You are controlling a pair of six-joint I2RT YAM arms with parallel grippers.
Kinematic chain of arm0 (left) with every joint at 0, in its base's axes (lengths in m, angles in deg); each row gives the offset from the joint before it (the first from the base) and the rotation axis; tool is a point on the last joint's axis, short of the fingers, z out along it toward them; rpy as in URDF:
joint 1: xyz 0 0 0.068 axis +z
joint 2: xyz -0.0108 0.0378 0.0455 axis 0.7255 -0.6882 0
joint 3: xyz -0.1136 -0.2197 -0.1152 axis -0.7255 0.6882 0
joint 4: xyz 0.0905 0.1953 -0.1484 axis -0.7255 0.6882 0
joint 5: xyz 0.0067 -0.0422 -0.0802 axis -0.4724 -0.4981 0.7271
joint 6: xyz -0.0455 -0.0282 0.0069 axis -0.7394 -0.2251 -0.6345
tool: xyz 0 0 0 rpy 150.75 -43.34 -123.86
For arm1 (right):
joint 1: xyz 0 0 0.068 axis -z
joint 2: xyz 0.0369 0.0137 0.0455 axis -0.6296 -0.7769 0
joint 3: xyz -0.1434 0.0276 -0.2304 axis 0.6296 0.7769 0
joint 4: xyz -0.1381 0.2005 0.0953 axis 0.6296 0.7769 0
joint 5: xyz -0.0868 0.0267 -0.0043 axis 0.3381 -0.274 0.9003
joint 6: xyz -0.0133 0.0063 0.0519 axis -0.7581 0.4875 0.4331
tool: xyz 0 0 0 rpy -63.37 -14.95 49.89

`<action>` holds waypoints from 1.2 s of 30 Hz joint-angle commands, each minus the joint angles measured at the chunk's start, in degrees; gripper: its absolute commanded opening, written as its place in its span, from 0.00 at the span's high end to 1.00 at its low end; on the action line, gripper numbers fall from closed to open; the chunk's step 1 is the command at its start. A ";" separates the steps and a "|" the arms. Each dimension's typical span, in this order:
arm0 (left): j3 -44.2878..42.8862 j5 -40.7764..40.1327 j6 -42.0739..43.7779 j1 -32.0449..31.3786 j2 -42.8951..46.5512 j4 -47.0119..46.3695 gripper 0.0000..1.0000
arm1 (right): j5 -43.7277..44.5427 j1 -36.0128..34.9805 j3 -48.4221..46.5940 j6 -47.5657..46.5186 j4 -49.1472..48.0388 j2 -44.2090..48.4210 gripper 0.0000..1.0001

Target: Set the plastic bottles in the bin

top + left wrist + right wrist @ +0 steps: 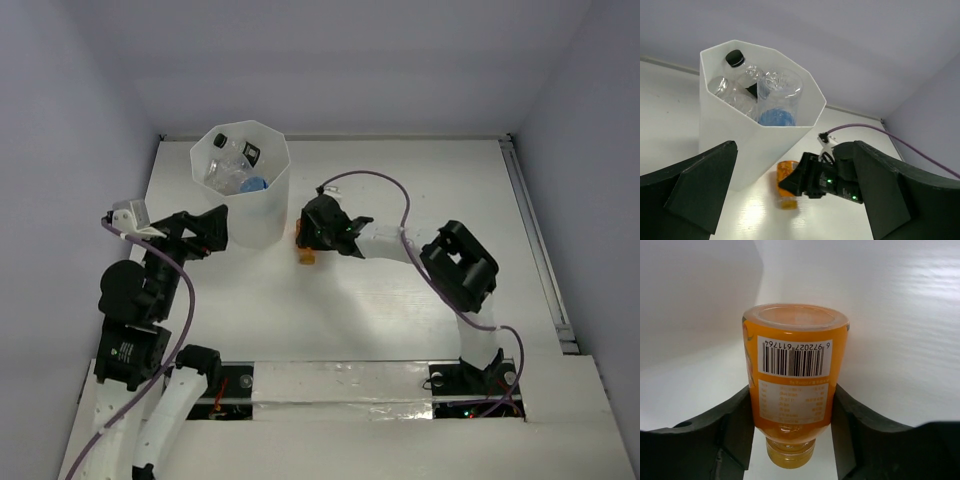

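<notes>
The orange bottle point(794, 374) lies on its side on the white table, cap away from the right wrist camera, just right of the bin point(262, 215). My right gripper point(791, 426) is shut on it, a black pad pressed to each side of its body. From above, the orange bottle point(306, 254) peeks out under the right gripper point(310, 240). The tall white bin point(740, 145) holds several clear bottles, one black-capped point(734, 58) and one with a blue cap point(775, 118). My left gripper point(205, 232) hangs open and holds nothing, left of the bin and facing it.
Purple cables loop over both arms point(385, 185). The table's far edge meets the back wall point(400, 138) just behind the bin. A metal rail point(535, 240) runs along the table's right edge.
</notes>
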 commanded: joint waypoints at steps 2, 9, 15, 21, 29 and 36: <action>0.46 0.38 2.43 0.14 3.47 2.47 0.01 | 8.45 -0.02 5.22 -1.72 -0.06 13.07 0.62; 5.64 0.37 2.61 0.14 7.42 2.82 0.01 | 13.31 -0.02 1.29 -12.53 2.15 32.69 0.63; 8.72 -1.47 3.14 0.14 9.88 2.47 0.01 | 7.33 -0.02 -21.63 -19.21 7.77 21.66 0.62; 10.22 -2.35 2.79 0.14 11.73 2.21 0.01 | 3.81 -0.02 -44.36 -20.36 7.59 8.46 0.61; 10.66 -2.35 2.79 0.14 12.61 1.95 0.01 | -1.56 -0.02 -63.15 -20.98 11.47 -4.57 0.28; 10.22 -1.30 2.61 0.14 11.91 1.77 0.01 | -1.11 -0.02 -57.17 -22.29 9.09 0.88 0.06</action>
